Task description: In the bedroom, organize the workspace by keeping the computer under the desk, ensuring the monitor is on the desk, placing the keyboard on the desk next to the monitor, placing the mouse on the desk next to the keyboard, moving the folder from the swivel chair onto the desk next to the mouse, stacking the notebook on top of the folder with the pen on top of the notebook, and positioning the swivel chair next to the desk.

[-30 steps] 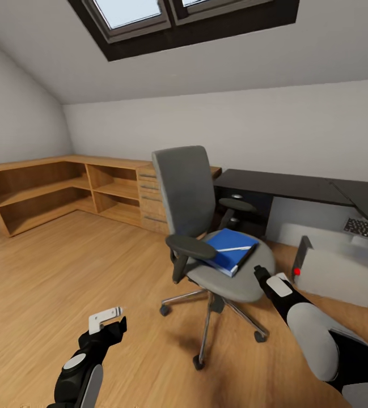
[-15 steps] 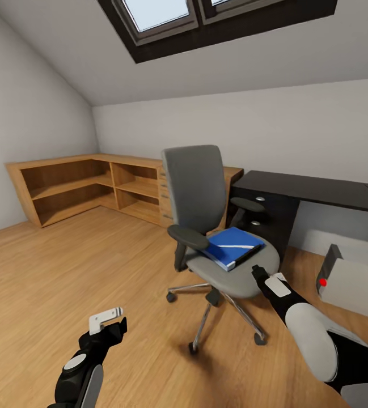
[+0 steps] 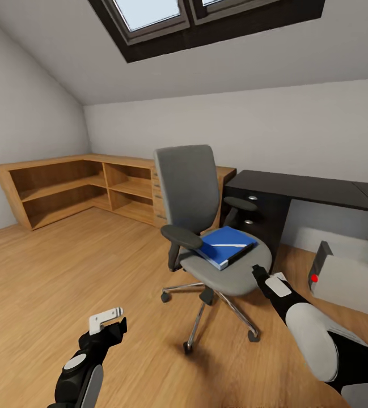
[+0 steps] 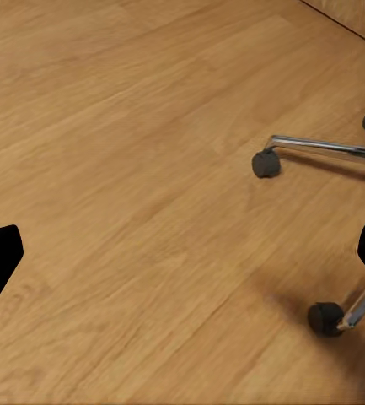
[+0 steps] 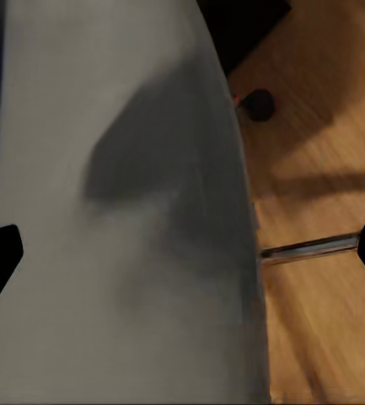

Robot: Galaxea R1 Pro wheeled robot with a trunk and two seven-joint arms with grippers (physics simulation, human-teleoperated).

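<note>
My left gripper (image 3: 109, 321) hangs at 7 o'clock over bare plank floor (image 3: 64, 266), fingers spread, nothing between them. Light-wood shelving (image 3: 64, 187) lines the far wall at 10 o'clock under the sloped grey ceiling and skylight (image 3: 206, 17). Dead centre, the swivel chair (image 3: 206, 226), with the blue folder (image 3: 226, 246) on its seat and the pen (image 3: 227, 245) on top. My right gripper (image 3: 258, 273) sits at the seat's edge, spread and empty. Black desk (image 3: 303, 190) at 2 o'clock; computer (image 3: 348, 280) on the floor at 3.
</note>
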